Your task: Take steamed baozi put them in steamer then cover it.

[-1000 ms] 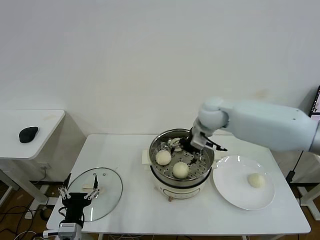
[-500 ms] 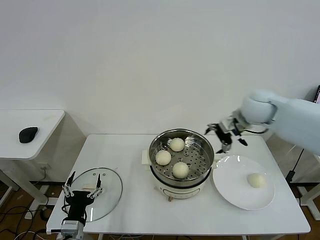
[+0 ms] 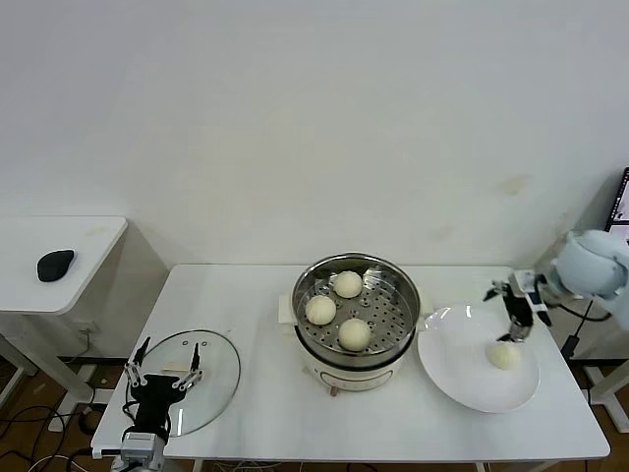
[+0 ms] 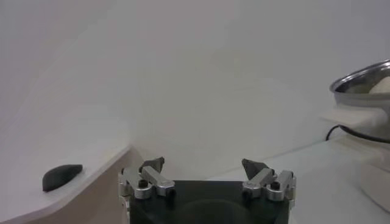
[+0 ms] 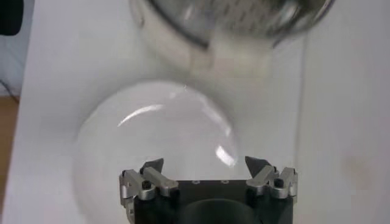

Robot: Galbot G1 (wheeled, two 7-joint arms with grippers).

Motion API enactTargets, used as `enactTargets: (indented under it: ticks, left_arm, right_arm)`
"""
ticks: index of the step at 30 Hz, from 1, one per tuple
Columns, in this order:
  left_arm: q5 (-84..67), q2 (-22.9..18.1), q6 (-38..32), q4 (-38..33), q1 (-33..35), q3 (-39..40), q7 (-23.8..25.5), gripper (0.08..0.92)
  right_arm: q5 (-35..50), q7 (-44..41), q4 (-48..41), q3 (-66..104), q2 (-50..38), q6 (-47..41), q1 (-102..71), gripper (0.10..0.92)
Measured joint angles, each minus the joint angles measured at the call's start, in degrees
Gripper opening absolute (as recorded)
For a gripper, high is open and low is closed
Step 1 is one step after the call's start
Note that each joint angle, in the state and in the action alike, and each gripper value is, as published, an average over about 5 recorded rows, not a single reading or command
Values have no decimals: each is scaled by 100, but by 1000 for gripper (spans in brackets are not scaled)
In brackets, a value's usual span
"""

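Now the right tool (image 3: 513,313) hovers released just above the plate's (image 3: 452,369) lone baozi (image 3: 504,355) (three sit inside the steamer (image 3: 356,313)); the left tool (image 3: 160,372), released, idles over the cover (image 3: 211,379).

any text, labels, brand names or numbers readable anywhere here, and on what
None can be read.
Steamer: no brand or marking visible on its steel wall or cream base.
Cover: plain glass, no print seen.
Plate: plain white.
Left gripper and right gripper: no lettering visible.
Screen edge at far right: too little in view to read.
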Motion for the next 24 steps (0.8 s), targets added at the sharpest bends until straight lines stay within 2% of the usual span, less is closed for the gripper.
enactTargets:
  ticks: [10,24]
  left_arm:
    - [49,-69,10,-30,80,-60,0,823]
    - [58,-103,8,-44,85,-80,-5,823]
  right_arm:
    - [-729,-60,-772,1183,257,245,-1383,823]
    - [-1366,75,-1520,1787,823,445,-2117,823]
